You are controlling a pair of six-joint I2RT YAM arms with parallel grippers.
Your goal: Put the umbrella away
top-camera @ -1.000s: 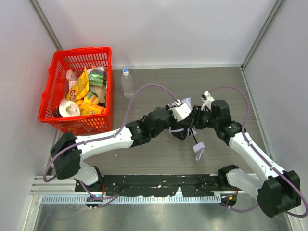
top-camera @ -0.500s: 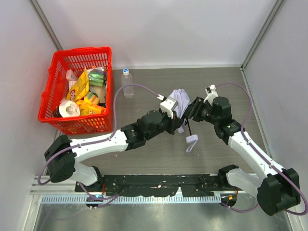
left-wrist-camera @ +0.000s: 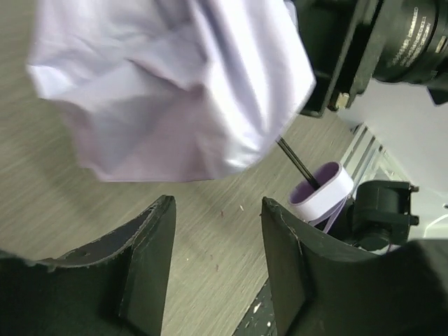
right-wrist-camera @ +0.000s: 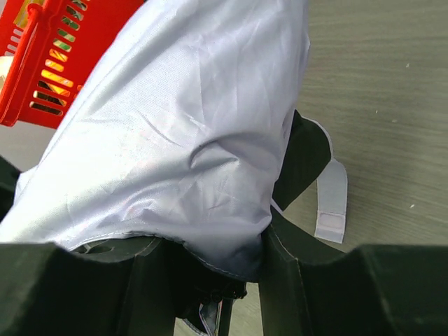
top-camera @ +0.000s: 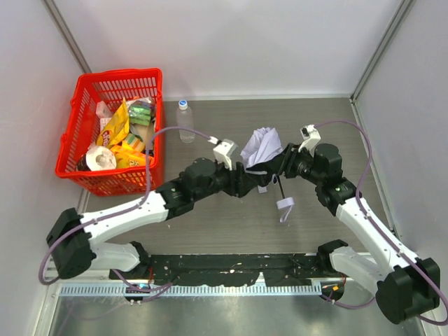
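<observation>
Above the middle of the wood-grain table (top-camera: 217, 115), in the overhead view, we see the umbrella (top-camera: 262, 145) as a crumpled bundle of pale lavender fabric. Its thin black shaft (top-camera: 281, 189) slants down to a flat looped strap (top-camera: 285, 206). The right gripper (top-camera: 278, 166) meets the bundle from the right and the left gripper (top-camera: 256, 180) sits just beside it, lower left. A red lattice basket (top-camera: 119, 73) of packets stands far left, with a clear bottle (top-camera: 185, 120) near it.

From the left wrist, we find the left gripper (left-wrist-camera: 217, 259) spread wide, with bare table between its matte black fingers (left-wrist-camera: 147, 259). The wrinkled canopy (left-wrist-camera: 175, 91) hangs beyond them (not touched), and the shaft (left-wrist-camera: 297, 161) runs into the ribbon loop (left-wrist-camera: 322, 192).

From the right wrist, the right gripper (right-wrist-camera: 210, 273) is clamped on the soft, creased canopy (right-wrist-camera: 182, 133), which bulges out past the fingers (right-wrist-camera: 280, 266). A flat tab of strap (right-wrist-camera: 330, 203) hangs above the table, and the basket (right-wrist-camera: 42, 70) shows top left.
</observation>
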